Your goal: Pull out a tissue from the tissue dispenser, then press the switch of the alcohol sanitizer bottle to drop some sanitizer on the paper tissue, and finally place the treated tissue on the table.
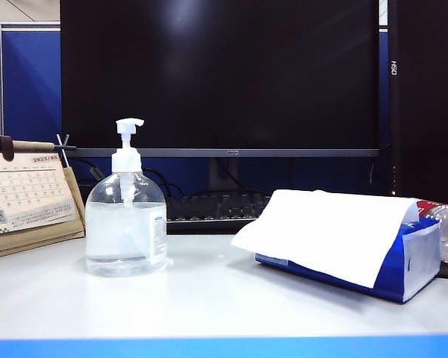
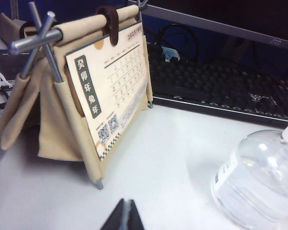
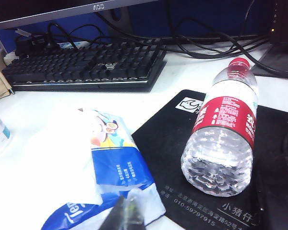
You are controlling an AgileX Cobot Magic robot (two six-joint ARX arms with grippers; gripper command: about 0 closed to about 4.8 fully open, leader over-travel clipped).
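The alcohol sanitizer bottle [image 1: 125,224], clear and squat, stands left of centre on the white table [image 1: 209,302]; its switch [image 1: 128,127], a white pump head, points right. To the right lies the tissue dispenser [image 1: 412,262], a blue pack, with a white tissue [image 1: 328,227] draped out over its top. Neither gripper shows in the exterior view. My left gripper [image 2: 126,216] is shut and empty above bare table, the bottle [image 2: 259,182] off to one side. My right gripper [image 3: 127,213] is shut just over the end of the blue pack [image 3: 117,167], beside the tissue [image 3: 57,153].
A desk calendar [image 1: 26,198] stands left of the bottle. A black keyboard [image 1: 209,209] and a dark monitor [image 1: 224,74] sit behind. A red-labelled water bottle [image 3: 225,134] lies on a black mouse pad [image 3: 173,143] right of the pack.
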